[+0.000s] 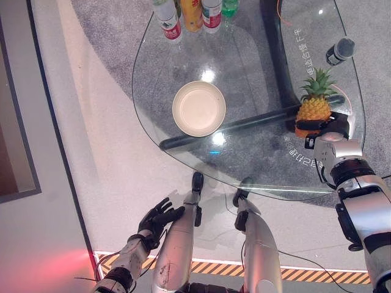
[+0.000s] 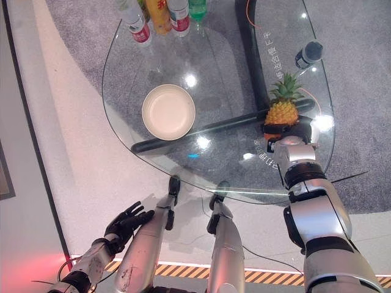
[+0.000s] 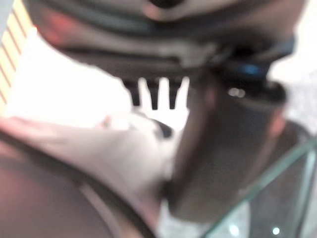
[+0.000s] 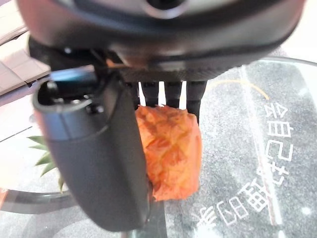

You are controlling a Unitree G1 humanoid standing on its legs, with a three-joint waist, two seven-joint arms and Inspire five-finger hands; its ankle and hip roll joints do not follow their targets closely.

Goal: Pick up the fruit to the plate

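Note:
A pineapple [image 1: 314, 107] with a green crown lies on its side near the right edge of the glass table [image 1: 153, 79]. My right hand [image 1: 333, 127] is curled round its lower part from the near side. In the right wrist view the orange-yellow body [image 4: 171, 148] sits between the thumb [image 4: 94, 163] and the fingers [image 4: 173, 94]. An empty cream plate [image 1: 198, 108] lies at the table's middle, well to the left of the pineapple. My left hand [image 1: 157, 218] hangs low below the table's near edge at the lower left, its fingers spread and holding nothing.
Several bottles [image 1: 183, 15] stand in a row at the table's far edge. A dark bottle [image 1: 339, 50] stands at the far right, beyond the pineapple. A black bar [image 1: 244, 124] runs under the glass between plate and pineapple. Striped tape [image 1: 305, 273] marks the floor.

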